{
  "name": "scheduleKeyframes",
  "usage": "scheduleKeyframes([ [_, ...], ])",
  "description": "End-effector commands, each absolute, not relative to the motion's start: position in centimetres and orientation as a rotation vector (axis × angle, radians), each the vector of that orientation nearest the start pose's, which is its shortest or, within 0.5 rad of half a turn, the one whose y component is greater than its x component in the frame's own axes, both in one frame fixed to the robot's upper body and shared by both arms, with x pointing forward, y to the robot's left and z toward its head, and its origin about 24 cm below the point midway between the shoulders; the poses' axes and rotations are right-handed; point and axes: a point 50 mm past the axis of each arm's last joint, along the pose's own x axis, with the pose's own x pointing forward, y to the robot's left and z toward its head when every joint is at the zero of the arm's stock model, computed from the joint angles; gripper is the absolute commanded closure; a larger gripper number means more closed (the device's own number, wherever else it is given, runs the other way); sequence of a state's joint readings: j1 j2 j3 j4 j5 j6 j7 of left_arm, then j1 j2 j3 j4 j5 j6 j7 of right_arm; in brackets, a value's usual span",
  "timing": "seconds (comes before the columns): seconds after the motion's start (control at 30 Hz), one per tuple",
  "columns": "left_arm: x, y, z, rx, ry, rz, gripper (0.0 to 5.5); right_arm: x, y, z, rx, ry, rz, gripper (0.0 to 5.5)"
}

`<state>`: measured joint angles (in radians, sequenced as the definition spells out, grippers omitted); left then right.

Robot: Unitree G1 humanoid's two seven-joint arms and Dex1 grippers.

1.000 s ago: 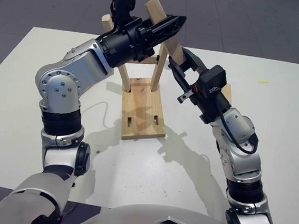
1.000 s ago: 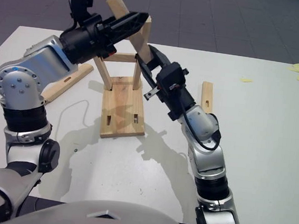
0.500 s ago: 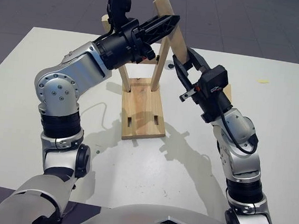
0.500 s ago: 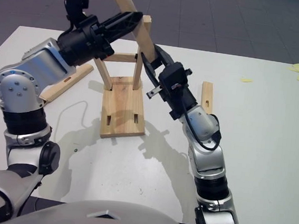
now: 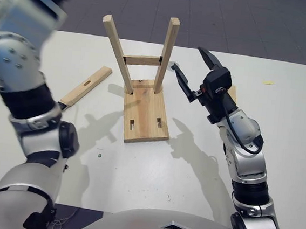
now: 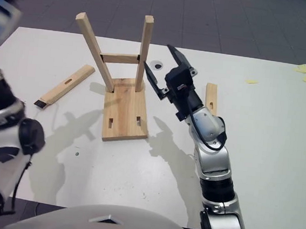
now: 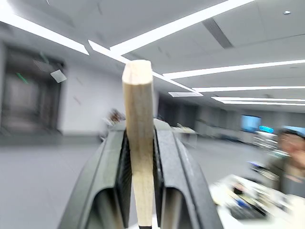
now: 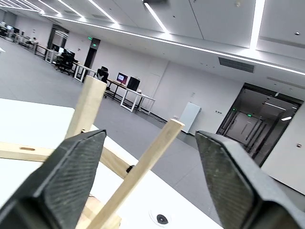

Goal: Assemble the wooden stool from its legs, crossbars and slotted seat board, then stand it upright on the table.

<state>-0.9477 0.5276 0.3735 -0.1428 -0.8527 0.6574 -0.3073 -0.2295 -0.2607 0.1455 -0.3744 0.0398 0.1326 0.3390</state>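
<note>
1. The flat pale wooden seat board (image 5: 145,111) lies on the white desk (image 5: 255,65), below the right pincer (image 5: 187,59) and to its left side.
2. Two pale wooden legs (image 5: 167,53) stand up in the board's far end. A short wooden crossbar (image 5: 143,60) joins them. The nearer leg is just beside the right pincer but does not touch it.
3. Half a second ago a third stick leaned over these legs, between both pincers. Now the left arm has swung up high and taken it away.
4. The left pincer (image 7: 140,128) is squeezed tight on that short pale wooden crossbar (image 7: 138,95), which points up at the ceiling.
5. The right pincer has pulled back a little. It is wide open and holds nothing.
6. So I think the third leg is not in yet. The two small slots (image 5: 132,124) at the board's near end have nothing in them.
7. A loose slotted wooden bar (image 5: 85,86) lies on the desk, far to the left of the right pincer.
8. The left arm is blurry and cut off at the edge, so I cannot tell how high the stick is.
9. The stick's lower end shows between the left pincer's fingers.
10. Another small wooden piece (image 6: 211,98) lies partly hidden behind the right arm.
</note>
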Motion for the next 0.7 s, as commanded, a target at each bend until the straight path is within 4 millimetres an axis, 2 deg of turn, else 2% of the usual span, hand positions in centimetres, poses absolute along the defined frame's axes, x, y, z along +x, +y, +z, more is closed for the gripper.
scheduleKeyframes([
  [0.03,30.4,26.8,34.5,0.17,-0.564,-0.353,5.08,26.1,-13.1,15.9,-0.264,-0.368,0.462,1.26],
  [0.1,31.8,29.6,31.8,0.24,-0.452,-0.287,5.08,26.0,-13.5,15.8,-0.266,-0.361,0.446,0.94],
  [0.17,32.8,30.9,28.8,0.235,-0.353,-0.295,5.08,26.0,-13.7,15.8,-0.266,-0.358,0.434,0.6],
  [0.27,34.3,30.8,23.5,0.249,-0.189,-0.358,5.08,26.0,-14.0,15.8,-0.256,-0.352,0.415,0.11],
  [0.33,35.1,30.6,20.5,0.235,-0.102,-0.387,5.08,26.0,-14.1,15.6,-0.242,-0.344,0.405,0.11],
  [0.4,35.6,30.5,18.4,0.235,-0.025,-0.405,5.08,25.9,-14.1,15.5,-0.235,-0.338,0.403,0.1],
  [0.5,35.7,30.5,16.3,0.255,0.063,-0.44,5.08,26.0,-14.2,15.4,-0.239,-0.324,0.398,0.1],
  [0.7,35.5,30.8,15.2,0.267,0.124,-0.477,5.08,26.1,-14.5,15.3,-0.214,-0.308,0.378,0.1],
])
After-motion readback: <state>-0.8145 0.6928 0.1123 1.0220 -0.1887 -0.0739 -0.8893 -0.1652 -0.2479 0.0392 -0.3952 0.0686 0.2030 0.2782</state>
